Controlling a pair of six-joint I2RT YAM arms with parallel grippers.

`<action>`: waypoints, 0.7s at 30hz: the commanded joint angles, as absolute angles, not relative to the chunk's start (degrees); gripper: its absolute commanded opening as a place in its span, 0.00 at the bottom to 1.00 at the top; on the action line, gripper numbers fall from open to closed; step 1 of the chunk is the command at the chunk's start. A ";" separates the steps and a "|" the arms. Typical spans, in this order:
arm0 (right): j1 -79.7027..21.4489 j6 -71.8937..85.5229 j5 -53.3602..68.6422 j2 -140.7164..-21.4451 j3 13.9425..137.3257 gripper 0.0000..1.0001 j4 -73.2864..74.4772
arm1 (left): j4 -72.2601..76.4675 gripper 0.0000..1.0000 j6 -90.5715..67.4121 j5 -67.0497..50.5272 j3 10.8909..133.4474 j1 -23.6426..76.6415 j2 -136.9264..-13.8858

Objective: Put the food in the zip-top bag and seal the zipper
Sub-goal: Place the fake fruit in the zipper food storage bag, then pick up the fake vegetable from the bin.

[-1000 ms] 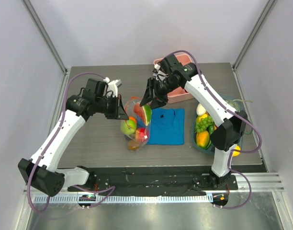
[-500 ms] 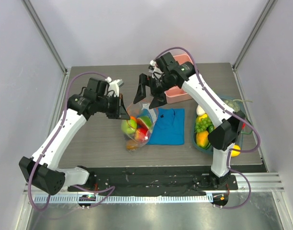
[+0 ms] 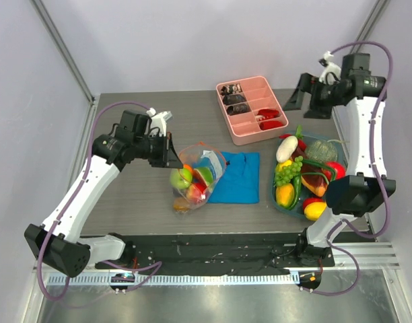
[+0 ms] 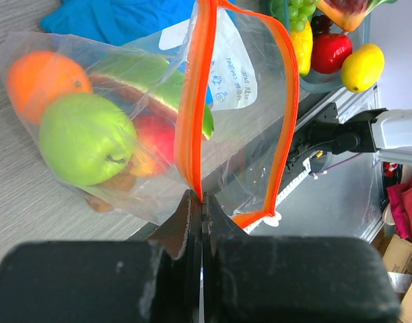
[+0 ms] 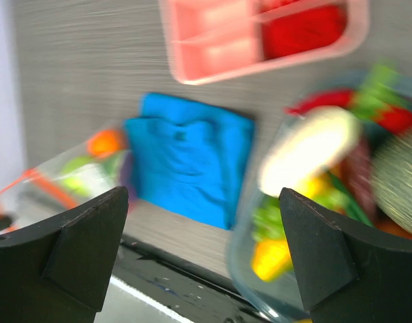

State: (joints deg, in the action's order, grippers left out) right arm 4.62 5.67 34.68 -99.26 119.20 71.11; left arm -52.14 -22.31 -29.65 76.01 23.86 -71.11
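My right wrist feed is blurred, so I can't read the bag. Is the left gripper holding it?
Observer: Yes. The left gripper is shut on one side of the zipper, at the mouth of the bag.
Operator: Is that mouth open or sealed?
Observer: Open. In the left wrist view the zipper's two orange sides bow well apart.
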 commanded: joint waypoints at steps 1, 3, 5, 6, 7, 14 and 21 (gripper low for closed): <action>9.40 1.74 22.17 -96.60 111.57 0.98 74.71 | -48.52 0.00 -22.15 -31.38 75.68 23.47 -69.43; 9.75 8.14 16.01 -96.94 107.42 0.87 73.39 | -47.90 0.00 -22.15 -31.55 75.41 23.47 -69.35; 11.33 9.40 19.57 -97.38 102.41 0.85 71.82 | -47.37 0.00 -22.32 -31.82 75.24 23.47 -69.35; 11.42 10.10 20.38 -97.47 101.00 0.82 71.11 | -47.29 0.00 -22.32 -31.82 75.06 23.47 -69.43; 11.51 11.93 21.09 -97.47 98.81 0.81 70.23 | -47.29 0.00 -22.32 -31.82 74.97 23.47 -69.26; 11.51 16.35 22.32 -100.89 94.30 0.81 64.34 | -46.23 0.00 -22.50 -31.38 72.51 23.47 -67.50; 11.51 17.84 21.62 -106.43 95.45 0.82 61.53 | -45.97 0.00 -22.41 -31.29 71.89 23.29 -67.50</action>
